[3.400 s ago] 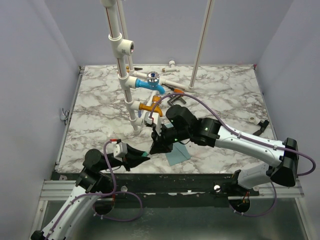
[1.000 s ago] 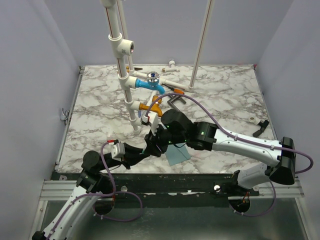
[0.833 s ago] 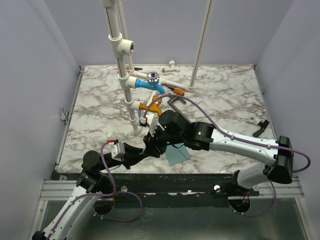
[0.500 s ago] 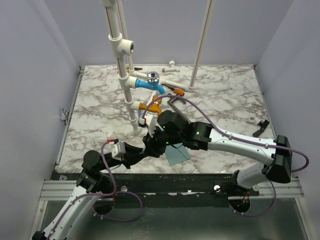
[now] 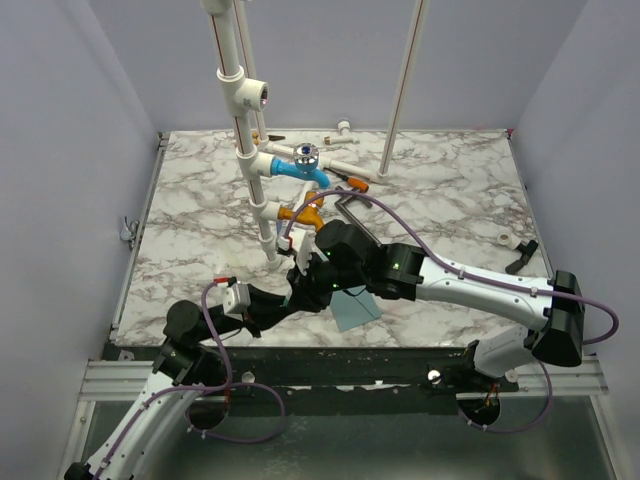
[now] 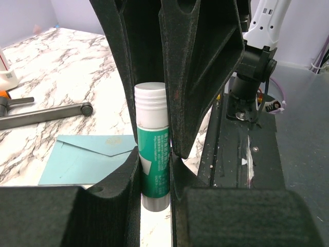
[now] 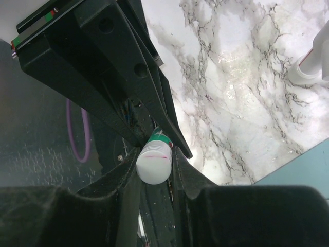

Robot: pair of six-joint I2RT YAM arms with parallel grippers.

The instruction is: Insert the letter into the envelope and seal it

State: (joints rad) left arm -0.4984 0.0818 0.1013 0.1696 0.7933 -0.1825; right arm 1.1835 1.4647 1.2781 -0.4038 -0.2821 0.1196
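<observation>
The left gripper (image 6: 154,191) has its two fingers (image 6: 115,182) closed on the lower, green part of a glue stick (image 6: 154,159). It holds the stick with the white cap (image 6: 150,103) pointing up. The right gripper (image 7: 153,172) faces it from the opposite side, and its own two fingers stand on both sides of this cap. In both wrist views they seem to touch it, so I judge this as a grip on the cap, though perhaps not a fully tight one. The cap is on the stick and no glue shows. In the top view the two grippers meet above the near part of the marble table (image 5: 190,210), a little left of the envelope (image 6: 85,160). The envelope lies flat on the table just beside the grippers, and nothing holds it. Its pointed flap shows as a triangular crease, but I cannot tell if the flap is folded down or open. The letter is not visible in any view, so it is probably already inside the envelope, but the pictures do not prove this. If so, the first half of the task is done and only the sealing is left: the cap must come off, glue must go on the flap, and the flap must be pressed down. The step in hand looks like passing the glue stick from the left gripper to the right. Farther back on the table stands a white pipe frame (image 5: 243,150), with its near end close to the grippers.
</observation>
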